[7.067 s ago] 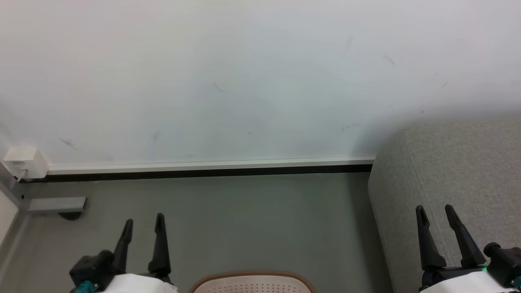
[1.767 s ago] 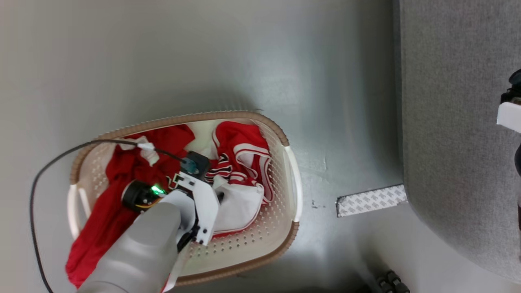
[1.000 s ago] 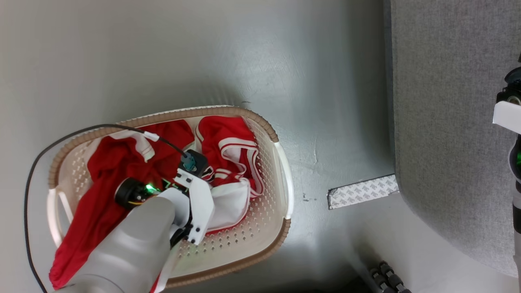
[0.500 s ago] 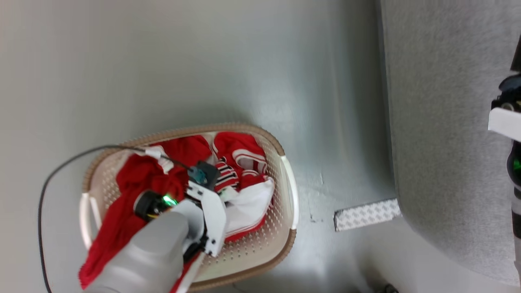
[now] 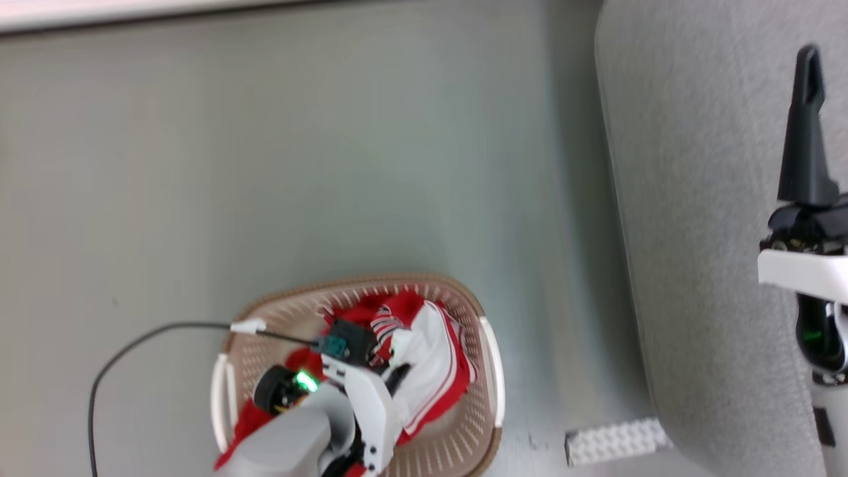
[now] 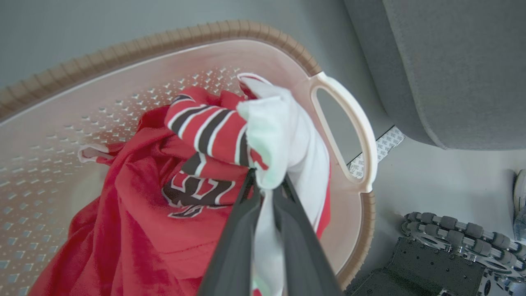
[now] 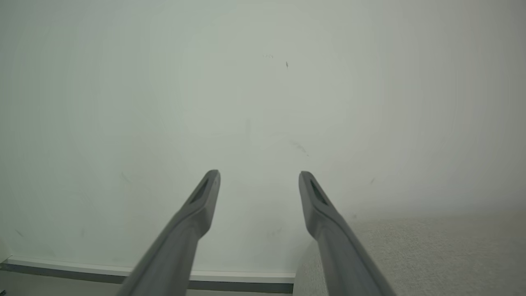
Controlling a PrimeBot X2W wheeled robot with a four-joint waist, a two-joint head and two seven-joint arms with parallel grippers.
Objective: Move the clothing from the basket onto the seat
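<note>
Red-white clothing [image 6: 271, 123] clamped in left gripper [image 6: 267, 181], apparently raised inside basket [image 6: 164, 41]; right gripper [image 7: 259, 176] wide apart, empty.

clothing [image 5: 430, 358] in basket [image 5: 358, 286], seat [image 5: 695, 265] to its right

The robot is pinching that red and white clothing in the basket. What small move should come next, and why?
Probably lift the left gripper straight up: its fingers are shut on the clothing, most of which lies in the basket beside the seat.
</note>
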